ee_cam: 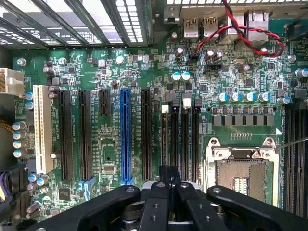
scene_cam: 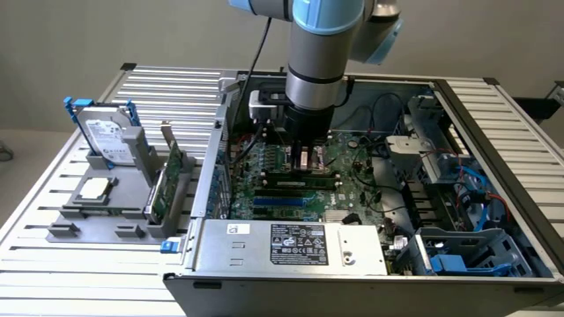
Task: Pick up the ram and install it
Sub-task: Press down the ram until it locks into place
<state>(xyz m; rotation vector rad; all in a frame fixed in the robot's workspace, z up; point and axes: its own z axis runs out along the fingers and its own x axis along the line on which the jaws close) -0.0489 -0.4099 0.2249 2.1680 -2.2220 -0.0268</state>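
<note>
Over the motherboard (ee_cam: 144, 72), arm vertical inside the open case (scene_cam: 493, 132), pincer (ee_cam: 169, 185) pressed together above the memory slots (ee_cam: 180, 139).

My end effector shows below my arm in the exterior view; the wrist view's edge cuts my fingers (ee_cam: 168, 202), but they are shut; whether they grip anything stays unclear.

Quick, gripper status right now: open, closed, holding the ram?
Gripper: down inside the PC case over the motherboard; it is shut, but whether it holds the ram cannot be told.
</note>
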